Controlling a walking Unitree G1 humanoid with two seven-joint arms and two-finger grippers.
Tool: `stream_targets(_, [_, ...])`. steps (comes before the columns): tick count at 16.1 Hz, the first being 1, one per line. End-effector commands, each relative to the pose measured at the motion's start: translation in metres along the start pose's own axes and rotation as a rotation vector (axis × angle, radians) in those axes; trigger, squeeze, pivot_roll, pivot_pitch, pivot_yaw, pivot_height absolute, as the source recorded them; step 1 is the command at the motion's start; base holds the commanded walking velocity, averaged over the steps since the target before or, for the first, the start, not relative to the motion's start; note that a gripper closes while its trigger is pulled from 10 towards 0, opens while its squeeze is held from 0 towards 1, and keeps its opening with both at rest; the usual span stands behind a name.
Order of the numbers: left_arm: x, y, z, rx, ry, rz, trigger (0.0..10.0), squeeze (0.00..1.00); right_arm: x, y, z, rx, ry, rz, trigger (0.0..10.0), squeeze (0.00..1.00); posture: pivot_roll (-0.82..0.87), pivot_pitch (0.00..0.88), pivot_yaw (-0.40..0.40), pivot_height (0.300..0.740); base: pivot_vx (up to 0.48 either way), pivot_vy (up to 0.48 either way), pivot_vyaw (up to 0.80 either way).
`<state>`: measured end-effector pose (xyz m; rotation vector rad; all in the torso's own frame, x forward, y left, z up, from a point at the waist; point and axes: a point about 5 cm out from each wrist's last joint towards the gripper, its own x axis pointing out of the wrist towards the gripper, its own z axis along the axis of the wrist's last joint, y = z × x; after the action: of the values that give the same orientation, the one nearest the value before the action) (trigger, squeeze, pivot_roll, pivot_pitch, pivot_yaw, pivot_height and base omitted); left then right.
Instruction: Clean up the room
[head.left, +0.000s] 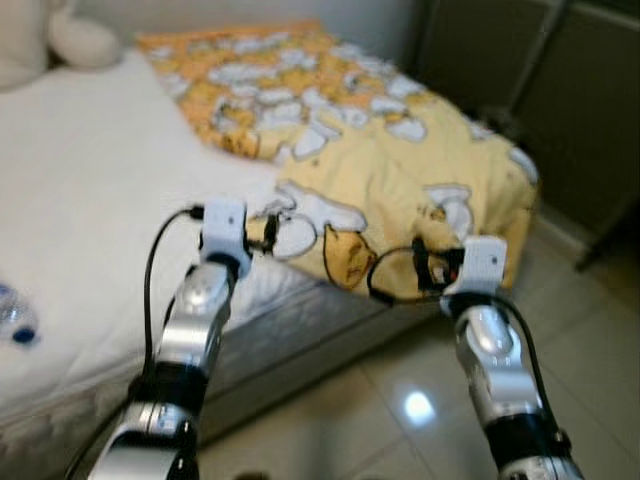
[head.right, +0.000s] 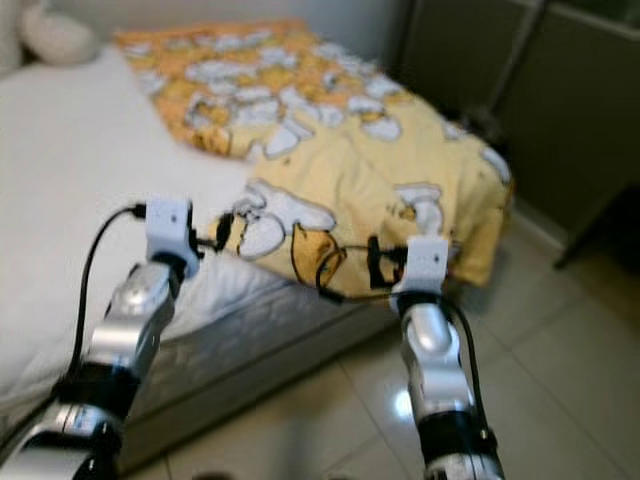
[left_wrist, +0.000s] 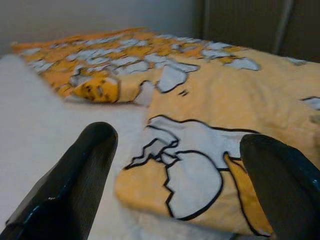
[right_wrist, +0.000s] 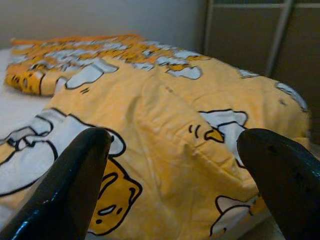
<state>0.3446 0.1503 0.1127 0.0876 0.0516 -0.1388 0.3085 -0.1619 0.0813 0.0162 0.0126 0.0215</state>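
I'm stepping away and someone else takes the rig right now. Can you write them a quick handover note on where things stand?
Left gripper: open, holding nothing, raised at the near edge of the yellow cartoon blanket.
Right gripper: open, holding nothing, facing the blanket where it drapes over the bed's foot corner.
Blanket: rumpled, lying slantwise across the white mattress, one end hanging toward the tiled floor.
Also on the bed: a plastic bottle near the left edge, a white plush toy at the far end.
Done: nothing visibly tidied yet.
Left: probably grip and straighten or fold the blanket, then clear the bottle.
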Motion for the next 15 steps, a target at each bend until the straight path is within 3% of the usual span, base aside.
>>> stream_targets(1, [0.005, -0.003, 0.005, 0.027, -0.009, -0.03, 10.0, 0.0, -0.002, 0.001, 0.001, 0.021, -0.016, -0.017, 10.0, 0.0, -0.07, 0.0, 0.022, 0.74, 0.0, 0.458, 0.0])
stream_targets(4, [0.009, -0.007, 0.01, 0.048, -0.028, -0.053, 10.0, 0.0, -0.001, 0.001, 0.002, 0.016, -0.022, -0.012, 10.0, 0.0, -0.07, 0.0, 0.026, 0.74, 0.0, 0.439, 0.0])
stream_targets(7, [0.013, -0.007, 0.011, 0.042, -0.016, -0.051, 10.0, 0.0, -0.001, 0.003, 0.003, 0.016, -0.027, -0.012, 10.0, 0.0, -0.08, 0.0, 0.037, 0.74, 0.332, 0.344, 0.0])
stream_targets(10, [0.016, -0.014, 0.01, 0.117, -0.005, -0.097, 10.0, 0.0, -0.004, 0.004, 0.002, 0.015, -0.031, -0.007, 10.0, 0.0, -0.1, 0.0, 0.051, 0.74, 0.431, -0.087, 0.0])
stream_targets(15, [0.018, -0.021, 0.01, 0.113, -0.007, -0.121, 10.0, 0.0, -0.007, 0.003, 0.0, 0.012, -0.023, -0.004, 10.0, 0.0, -0.1, 0.0, 0.053, 0.74, 0.399, -0.262, 0.0])
